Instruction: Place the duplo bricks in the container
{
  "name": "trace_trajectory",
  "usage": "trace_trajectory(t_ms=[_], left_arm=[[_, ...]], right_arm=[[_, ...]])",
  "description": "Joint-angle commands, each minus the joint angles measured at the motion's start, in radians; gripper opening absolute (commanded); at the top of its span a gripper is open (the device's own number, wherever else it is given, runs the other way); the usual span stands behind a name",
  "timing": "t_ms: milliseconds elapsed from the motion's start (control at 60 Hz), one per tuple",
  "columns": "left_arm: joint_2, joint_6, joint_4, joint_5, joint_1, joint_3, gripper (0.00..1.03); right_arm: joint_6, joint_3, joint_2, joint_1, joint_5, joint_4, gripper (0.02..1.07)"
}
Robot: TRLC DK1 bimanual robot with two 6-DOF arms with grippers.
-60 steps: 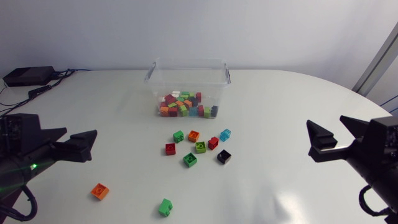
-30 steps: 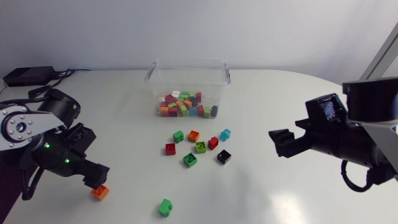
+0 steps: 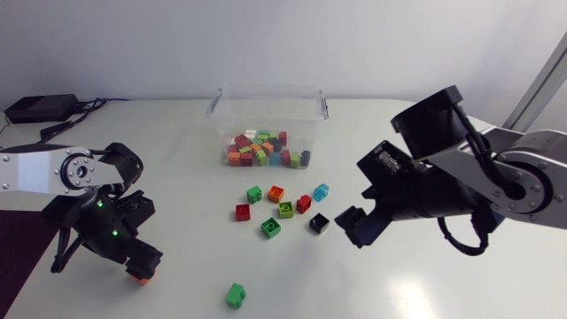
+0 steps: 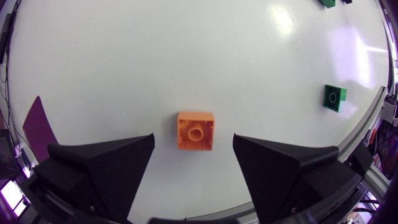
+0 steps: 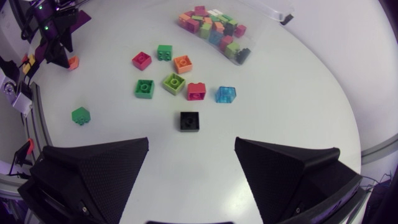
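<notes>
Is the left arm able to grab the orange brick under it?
Probably yes. The left gripper hangs open right over the orange brick, and nothing else lies near it to get in the way.

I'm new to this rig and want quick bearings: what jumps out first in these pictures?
A clear container at the far middle of the table, partly filled with colourful bricks, with a cluster of loose bricks just in front. The left arm has open jaws either side of an orange brick, not touching it. The right arm points open jaws at a black brick.
</notes>
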Motion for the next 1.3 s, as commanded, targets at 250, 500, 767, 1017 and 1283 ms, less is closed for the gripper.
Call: trace_trajectory(t_ms=[250, 500, 767, 1017, 1283], left_arm=[[0.038, 0.036, 0.074, 0.057, 0.007, -0.051, 0.52], [0.046, 0.056, 0.071, 0.057, 0.018, -0.066, 0.51], [0.069, 0.088, 0.077, 0.057, 0.042, -0.075, 0.48], [0.063, 0.116, 0.086, 0.057, 0.048, -0.09, 0.37], [-0.038, 0.117, 0.081, 0.078, 0.076, -0.06, 0.36]], right_arm=[[0.003, 0.042, 0.159, 0.182, 0.005, 0.003, 1.02], [0.003, 0.098, 0.248, 0.248, 0.041, 0.004, 1.02], [0.014, 0.141, 0.326, 0.309, 0.041, -0.007, 1.02], [0.028, 0.255, 0.459, 0.406, 0.021, -0.066, 1.02], [0.036, 0.376, 0.579, 0.492, -0.009, -0.155, 1.02]])
